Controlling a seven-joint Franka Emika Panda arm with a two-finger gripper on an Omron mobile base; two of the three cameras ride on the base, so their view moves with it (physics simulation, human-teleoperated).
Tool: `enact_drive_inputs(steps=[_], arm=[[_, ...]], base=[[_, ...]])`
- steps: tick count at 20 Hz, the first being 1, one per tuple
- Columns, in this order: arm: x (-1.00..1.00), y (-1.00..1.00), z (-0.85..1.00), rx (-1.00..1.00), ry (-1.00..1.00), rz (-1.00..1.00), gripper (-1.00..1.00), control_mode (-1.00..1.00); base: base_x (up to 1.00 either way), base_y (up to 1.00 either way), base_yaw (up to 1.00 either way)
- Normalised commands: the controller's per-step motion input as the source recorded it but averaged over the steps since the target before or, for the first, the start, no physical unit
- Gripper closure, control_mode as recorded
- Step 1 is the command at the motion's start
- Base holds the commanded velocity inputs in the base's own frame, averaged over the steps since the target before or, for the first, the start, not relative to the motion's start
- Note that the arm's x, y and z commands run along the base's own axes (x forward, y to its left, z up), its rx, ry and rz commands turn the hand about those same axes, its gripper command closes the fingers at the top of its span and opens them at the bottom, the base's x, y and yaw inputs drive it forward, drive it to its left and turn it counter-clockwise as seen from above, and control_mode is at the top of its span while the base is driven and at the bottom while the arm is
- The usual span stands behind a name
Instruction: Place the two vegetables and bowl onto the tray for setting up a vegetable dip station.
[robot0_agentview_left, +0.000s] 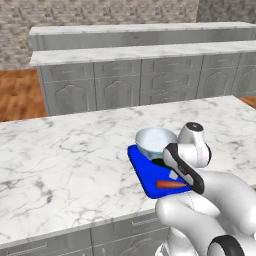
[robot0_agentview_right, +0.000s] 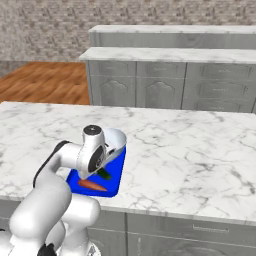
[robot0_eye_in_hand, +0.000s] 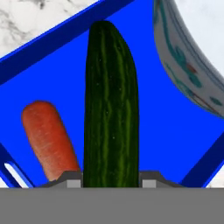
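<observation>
On the white marble tabletop (robot0_agentview_left: 60, 160), a flat blue tray (robot0_agentview_left: 142, 175) is seen carrying the pale glossy bowl (robot0_agentview_left: 155, 141) and orange carrot (robot0_agentview_left: 170, 184); the dark green cucumber (robot0_eye_in_hand: 111, 109) is gripped between the claw (robot0_eye_in_hand: 111, 181) tips over it, grey cabinets (robot0_agentview_left: 125, 85) behind.

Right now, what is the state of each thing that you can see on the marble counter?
Slim dark green cucumber: between the gripper fingertips, over the tray; whether it rests on it I cannot tell.
Slim orange-red carrot: lying on the tray, beside the cucumber.
Round pale bluish-white bowl: upright at the tray's far end.
Flat bright blue rectangular tray: flat on the white marble counter.
</observation>
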Motion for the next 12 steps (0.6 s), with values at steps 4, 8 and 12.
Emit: enact_drive_inputs(steps=[4, 8, 12], arm=[[0.09, -0.04, -0.18, 0.01, -0.08, 0.03, 1.0, -1.0], [0.06, 0.0, -0.31, 0.0, -0.08, 0.05, 1.0, -1.0], [0.04, 0.0, -0.37, 0.0, -0.06, 0.05, 1.0, -1.0]], base=[[0.0, 0.0, 0.0], [0.0, 0.0, 0.0], [0.0, 0.0, 0.0]])
